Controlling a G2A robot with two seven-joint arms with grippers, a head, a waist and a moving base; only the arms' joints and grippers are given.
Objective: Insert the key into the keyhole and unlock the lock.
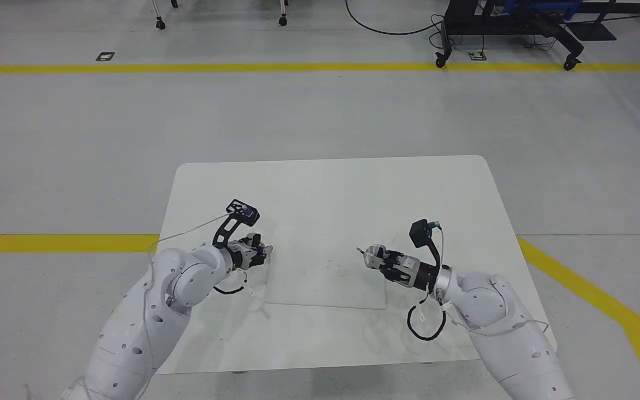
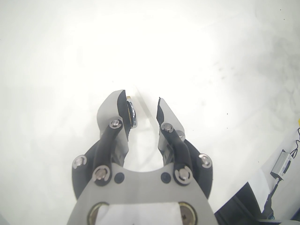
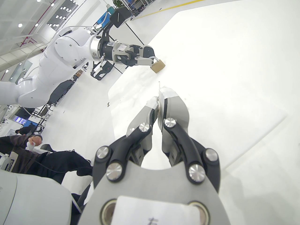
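My left gripper (image 3: pixel 150 59) is closing on the chrome shackle (image 2: pixel 132 115) of a brass padlock (image 3: pixel 157 66). The padlock body hangs below the fingertips, low over the white table (image 1: pixel 330 190), left of its middle. In the left wrist view the shackle lies against one finger (image 2: pixel 119 108) of the left gripper (image 2: pixel 141 97), and the body is lost in glare. My right gripper (image 3: pixel 159 99) is shut on a thin metal key (image 3: pixel 159 90) whose tip sticks out toward the padlock. In the top view the right gripper (image 1: pixel 375 256) and key (image 1: pixel 361 250) are apart from the left gripper (image 1: pixel 262 252).
A faint pale sheet (image 1: pixel 330 290) lies flat on the table between the two arms. The table's front edge (image 1: pixel 330 368) runs just behind both forearms. A small grey power box (image 2: pixel 281 165) with cables lies on the floor beside the table.
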